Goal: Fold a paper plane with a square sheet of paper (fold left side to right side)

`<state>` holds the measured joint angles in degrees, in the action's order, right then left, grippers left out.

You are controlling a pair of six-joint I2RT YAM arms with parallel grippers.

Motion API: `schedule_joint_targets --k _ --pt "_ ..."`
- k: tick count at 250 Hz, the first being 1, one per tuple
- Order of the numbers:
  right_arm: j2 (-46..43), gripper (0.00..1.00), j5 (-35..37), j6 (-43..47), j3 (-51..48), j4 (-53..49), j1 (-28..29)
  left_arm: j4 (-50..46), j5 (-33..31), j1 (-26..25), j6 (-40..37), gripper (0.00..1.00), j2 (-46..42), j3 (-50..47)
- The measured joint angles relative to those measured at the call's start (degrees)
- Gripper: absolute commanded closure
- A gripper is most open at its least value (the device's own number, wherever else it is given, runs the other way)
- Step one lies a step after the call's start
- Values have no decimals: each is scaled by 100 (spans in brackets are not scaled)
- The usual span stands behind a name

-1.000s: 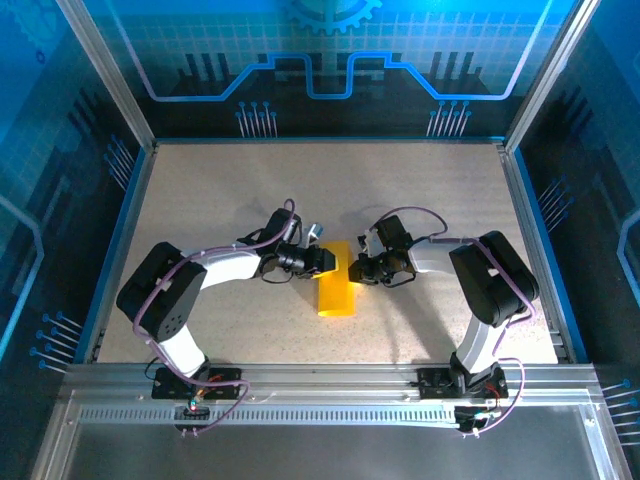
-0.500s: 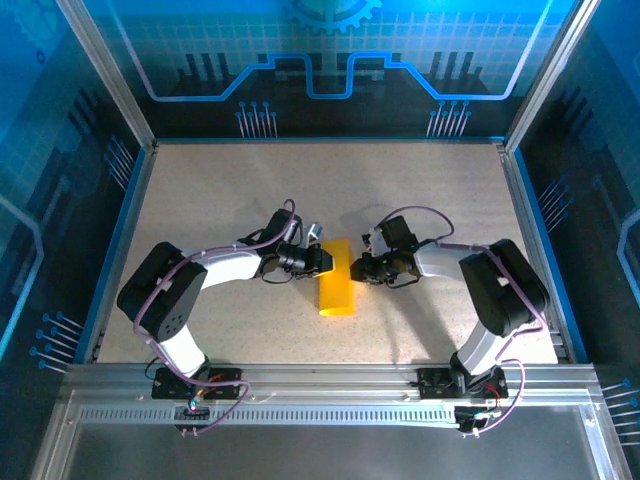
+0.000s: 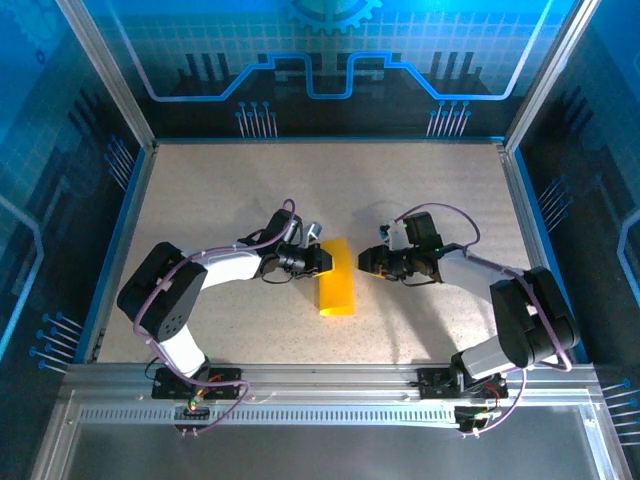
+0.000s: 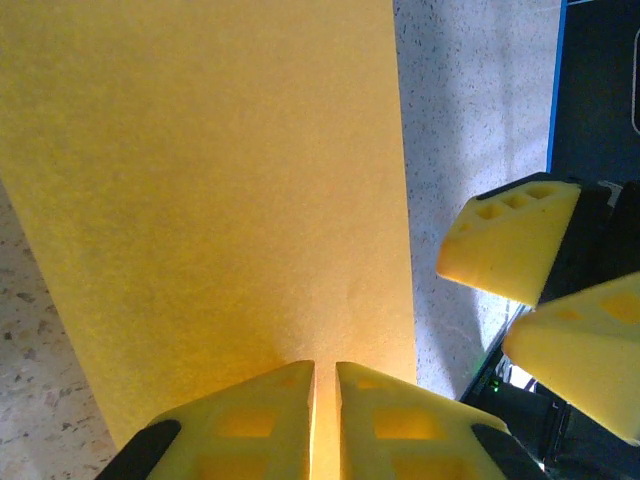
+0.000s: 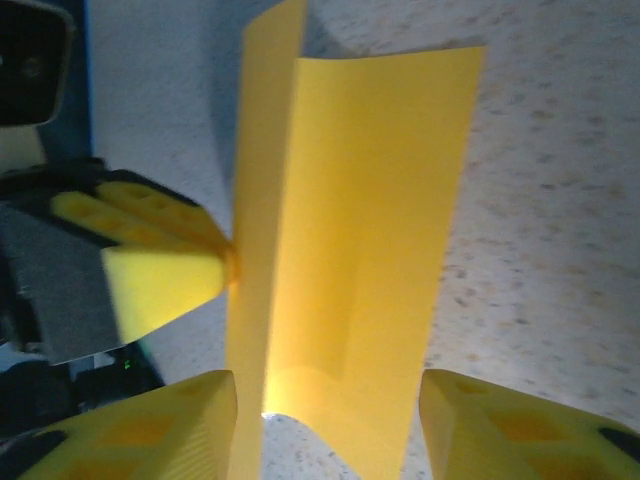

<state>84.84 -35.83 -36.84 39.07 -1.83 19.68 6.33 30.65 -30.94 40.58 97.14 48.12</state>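
One speckled desk spans the middle of the top view. At its centre lies the square sheet of paper, folded into a tall strip. At the strip's upper left, the left pincer rests shut against its outer face. Just right of the strip, the right pincer gapes, clear of it.

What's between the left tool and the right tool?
The square sheet of paper, folded, sits between left tool and right tool in the top view.
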Motion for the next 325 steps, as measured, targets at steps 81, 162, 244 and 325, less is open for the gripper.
schedule_joint_targets --k 81,162,244,325 --pt "964 66 -326 -361 330 608 468 -2 -2 0 0 85 0 -13" --pt "1161 94 -175 -321 382 507 544 -7 -50 0 -20 72 -7 -42" --pt "1377 93 243 -168 546 129 555 -623 -831 2 -356 41 -723 -166" --pt "1493 91 286 -149 568 116 627 -782 -896 -81 -496 33 -365 -173"
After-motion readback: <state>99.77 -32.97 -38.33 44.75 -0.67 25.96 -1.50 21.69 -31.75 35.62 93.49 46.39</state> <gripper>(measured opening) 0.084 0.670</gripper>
